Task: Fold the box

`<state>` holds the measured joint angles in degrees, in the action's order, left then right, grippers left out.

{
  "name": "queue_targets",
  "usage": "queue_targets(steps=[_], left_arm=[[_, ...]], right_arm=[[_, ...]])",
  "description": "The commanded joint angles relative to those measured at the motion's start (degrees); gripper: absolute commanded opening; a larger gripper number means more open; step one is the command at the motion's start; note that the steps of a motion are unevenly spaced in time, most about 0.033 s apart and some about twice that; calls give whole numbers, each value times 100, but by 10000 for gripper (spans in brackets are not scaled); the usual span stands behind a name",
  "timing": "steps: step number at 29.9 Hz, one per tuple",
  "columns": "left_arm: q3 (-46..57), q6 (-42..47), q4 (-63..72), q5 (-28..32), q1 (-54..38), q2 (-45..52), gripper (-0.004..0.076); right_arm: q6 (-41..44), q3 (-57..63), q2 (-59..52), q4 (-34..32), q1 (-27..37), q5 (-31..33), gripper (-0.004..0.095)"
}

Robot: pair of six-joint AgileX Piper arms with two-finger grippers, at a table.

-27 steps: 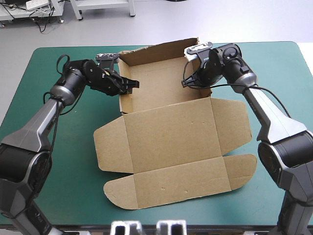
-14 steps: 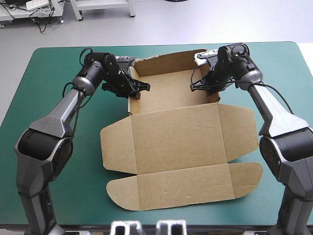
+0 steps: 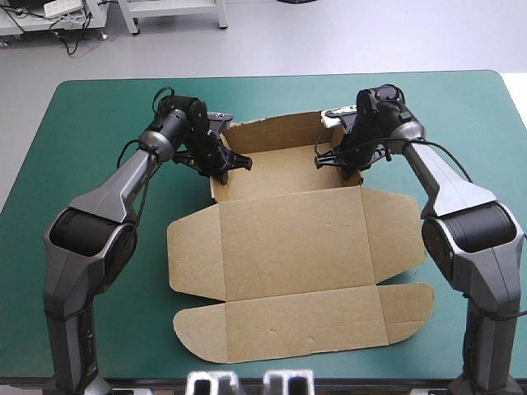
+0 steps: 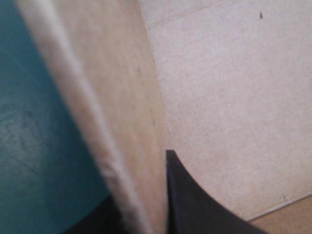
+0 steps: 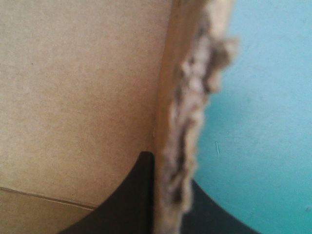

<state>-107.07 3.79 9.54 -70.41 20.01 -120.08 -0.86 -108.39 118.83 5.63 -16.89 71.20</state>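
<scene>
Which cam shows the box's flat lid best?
High view: the whole lid lies flat, flaps spread. Left wrist view shows mostly a raised wall, right wrist view the opposite wall; lid barely enters either, if at all.

box (image 3: 288,247) plain brown | table cover (image 3: 99,115) teal-green | fingers (image 4: 192,207) black

High camera overlooks the table (image 3: 82,123); 2 wrist cameras hug walls of the box (image 3: 288,239).
</scene>
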Motion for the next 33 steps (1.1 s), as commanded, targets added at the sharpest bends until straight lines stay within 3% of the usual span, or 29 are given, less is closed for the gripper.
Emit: queue_targets(steps=[1, 11, 16, 19, 26, 29, 33], left_arm=[[-198, -278, 383, 75, 101, 260, -11], [-741, -278, 96, -99, 270, 158, -11], [-795, -309, 117, -188, 282, 111, -9], [-795, -552, 186, -376, 282, 62, 43], [-795, -249, 457, -376, 282, 62, 421], [-795, -105, 494, -376, 282, 62, 473], [-795, -92, 420, -376, 282, 122, 475]], right_arm=[[-205, -171, -319, 527, -38, 76, -24], [-348, -171, -319, 486, -38, 76, -24], [-322, -171, -319, 61, -38, 76, 1], [-399, -171, -319, 23, -38, 76, 118], [-222, -171, -319, 563, -38, 76, 716], [-187, -171, -366, 550, -38, 76, 817], [-198, -171, -538, 279, -25, 76, 818]])
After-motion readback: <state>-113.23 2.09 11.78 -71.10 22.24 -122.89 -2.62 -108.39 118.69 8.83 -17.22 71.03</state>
